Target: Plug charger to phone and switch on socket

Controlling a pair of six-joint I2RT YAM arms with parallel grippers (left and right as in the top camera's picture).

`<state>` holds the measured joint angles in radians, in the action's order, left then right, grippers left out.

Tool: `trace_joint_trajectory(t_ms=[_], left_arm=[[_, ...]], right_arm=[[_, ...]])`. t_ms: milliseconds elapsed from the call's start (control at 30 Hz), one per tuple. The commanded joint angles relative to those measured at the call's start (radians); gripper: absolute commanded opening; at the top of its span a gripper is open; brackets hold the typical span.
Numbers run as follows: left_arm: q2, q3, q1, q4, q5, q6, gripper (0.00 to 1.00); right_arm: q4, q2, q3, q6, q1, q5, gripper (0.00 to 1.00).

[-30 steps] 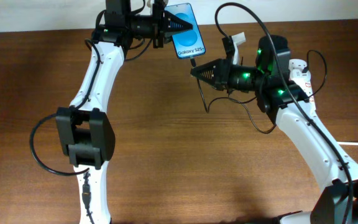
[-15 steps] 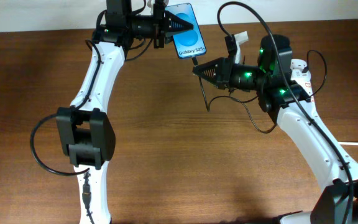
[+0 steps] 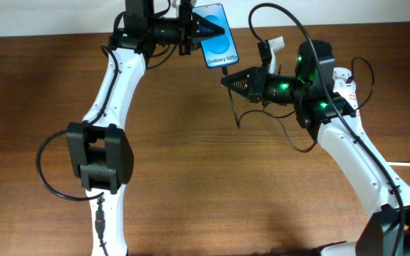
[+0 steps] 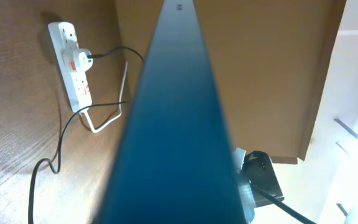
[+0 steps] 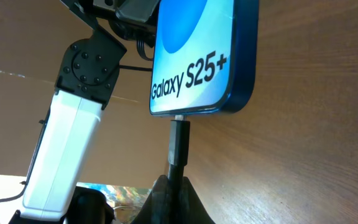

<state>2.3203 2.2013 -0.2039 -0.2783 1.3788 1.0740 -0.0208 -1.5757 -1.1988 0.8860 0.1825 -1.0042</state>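
Over the desk [image 3: 191,178], socket [image 4: 72,65] lying well aside. Pinching the phone [image 3: 216,35] edgewise in the left fingers [image 3: 205,28] near the far side. Stiff and slick, so best gripped by its long edges. Nipping the floppy charger [image 3: 232,107] at its rigid connector [image 5: 178,142] with the right fingers [image 3: 240,82], tip at the phone's bottom edge. Nudged the phone slightly right versus a second ago.

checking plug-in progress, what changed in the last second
The left pincer carried the phone slightly rightward in the overhead view. The right pincer nudged the charger connector closer to the phone's bottom edge, which it now meets. Both pincers stayed shut, left on the phone, right on the charger.
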Motion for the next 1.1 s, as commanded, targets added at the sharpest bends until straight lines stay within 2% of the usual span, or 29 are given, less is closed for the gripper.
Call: trace_joint_trajectory(t_ms=[0,233,267,400,533,733,1000,1067], left_arm=[[-0.036,0.012,-0.058,0.001,0.11,-0.022,0.0],[-0.036,0.012,-0.058,0.001,0.119,-0.029,0.0],[-0.036,0.012,-0.057,0.001,0.119,-0.029,0.0],[-0.036,0.012,-0.048,0.001,0.129,-0.056,0.0],[-0.036,0.012,-0.037,0.001,0.15,-0.096,0.0],[-0.035,0.005,-0.021,-0.004,0.194,-0.241,0.0],[-0.035,-0.109,-0.002,-0.007,0.194,-0.284,0.0],[-0.034,-0.196,-0.002,-0.006,0.189,-0.284,0.0]], right_arm=[[0.037,-0.004,-0.003,-0.013,-0.021,0.074,0.04],[0.035,-0.004,-0.003,-0.014,-0.038,0.062,0.04],[0.034,-0.004,-0.003,-0.014,-0.038,0.057,0.07],[0.003,-0.004,-0.003,-0.014,-0.04,0.016,0.34],[-0.046,-0.003,-0.003,-0.05,-0.042,0.008,0.47],[-0.054,-0.003,-0.003,-0.067,-0.086,-0.064,0.55],[-0.057,-0.003,-0.003,-0.076,-0.187,-0.173,0.56],[-0.118,-0.003,-0.003,-0.142,-0.196,-0.17,0.6]])
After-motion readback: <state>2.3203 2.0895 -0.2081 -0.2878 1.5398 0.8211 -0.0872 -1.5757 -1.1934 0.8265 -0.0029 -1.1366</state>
